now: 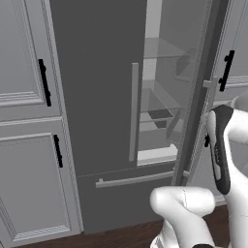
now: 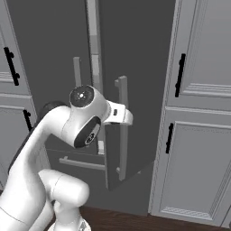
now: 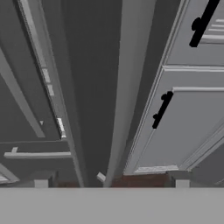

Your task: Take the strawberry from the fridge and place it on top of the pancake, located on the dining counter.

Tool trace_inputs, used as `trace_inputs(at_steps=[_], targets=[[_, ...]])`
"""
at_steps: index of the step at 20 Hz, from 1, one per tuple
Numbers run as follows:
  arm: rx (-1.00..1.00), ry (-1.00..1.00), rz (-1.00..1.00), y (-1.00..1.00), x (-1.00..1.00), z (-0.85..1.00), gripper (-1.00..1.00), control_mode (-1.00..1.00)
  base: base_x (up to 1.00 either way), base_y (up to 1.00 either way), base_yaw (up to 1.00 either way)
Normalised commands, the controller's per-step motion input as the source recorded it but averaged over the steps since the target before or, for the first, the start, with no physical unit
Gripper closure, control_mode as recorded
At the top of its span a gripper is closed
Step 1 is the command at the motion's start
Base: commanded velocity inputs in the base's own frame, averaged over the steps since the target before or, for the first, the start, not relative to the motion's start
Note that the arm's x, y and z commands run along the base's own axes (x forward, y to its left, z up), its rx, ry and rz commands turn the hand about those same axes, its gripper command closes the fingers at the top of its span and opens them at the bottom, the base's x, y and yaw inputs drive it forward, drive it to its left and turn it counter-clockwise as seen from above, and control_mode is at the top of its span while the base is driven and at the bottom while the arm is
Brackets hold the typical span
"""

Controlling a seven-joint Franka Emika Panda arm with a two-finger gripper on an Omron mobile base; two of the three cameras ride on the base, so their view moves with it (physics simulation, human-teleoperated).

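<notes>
white arm links are crowding the near foreground, and the gripper (image 3: 111,181) is standing spread wide, fingertips flanking the bar handle (image 3: 127,87) without grasping it. moving left to right, grey cabinets (image 1: 29,121) are flanking the fridge (image 1: 97,87), whose right door (image 2: 135,90) is hanging partly open. the strawberry is lying somewhere out of sight, so fetching and placing are remaining. no lettering is reading anywhere.

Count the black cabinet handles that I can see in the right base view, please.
4: one at upper left, one lower left beside the arm, one upper right of the fridge, one below it. Others may be hidden.
</notes>
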Motion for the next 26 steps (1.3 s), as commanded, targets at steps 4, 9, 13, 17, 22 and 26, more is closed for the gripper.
trace_inputs(at_steps=[4,9,13,17,22,26], targets=[[-0.09,0.15,0.0,0.33,-0.69,0.56,-1.0,-1.0,0.0,0.0,0.0],[-0.1,0.18,0.0,0.78,-0.31,0.13,-1.0,-1.0,0.0,0.0,0.0],[-0.15,0.08,0.0,1.0,0.26,-0.1,-1.0,-1.0,0.0,0.0,0.0],[-0.12,0.0,0.0,0.89,0.77,-0.25,-1.0,-1.0,0.0,0.0,0.0],[-0.05,0.01,0.0,0.34,1.0,-0.31,-1.0,-1.0,0.0,0.0,0.0],[-0.04,0.02,0.0,0.17,1.0,-0.32,-1.0,-1.0,0.0,0.0,0.0]])
